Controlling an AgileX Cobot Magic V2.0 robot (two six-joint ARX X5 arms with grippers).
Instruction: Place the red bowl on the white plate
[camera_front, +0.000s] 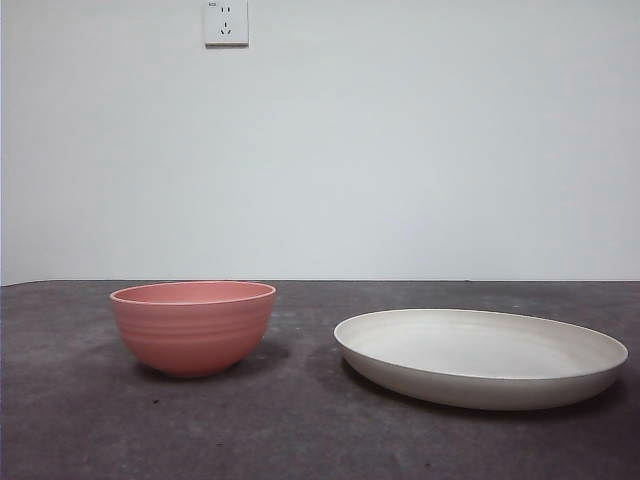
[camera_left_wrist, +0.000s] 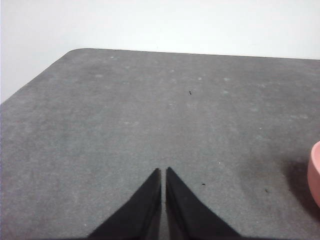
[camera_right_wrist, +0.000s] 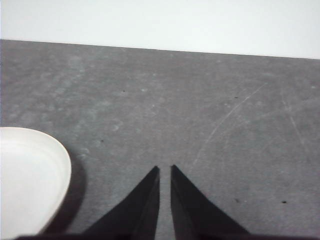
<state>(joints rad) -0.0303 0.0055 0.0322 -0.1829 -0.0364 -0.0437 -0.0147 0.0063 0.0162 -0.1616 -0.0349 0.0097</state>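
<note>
In the front view, the red bowl is sitting upright on the dark grey table, apart from the white plate, which is lying flat beside it with a strip of bare table between them. Both are showing nothing inside them as far as this low angle lets one see. A white wall socket is hanging on the wall behind. No arm is showing here.

In the left wrist view, the left gripper is hovering over bare table, its jaws pressed nearly together and grasping nothing. Only an edge of the red bowl is peeking in, well off to one side of the jaws.

In the right wrist view, the right gripper is likewise holding nothing, jaws drawn almost closed with a thin slit between them. Part of the white plate is lying to one side of it, its visible inside bare.
</note>
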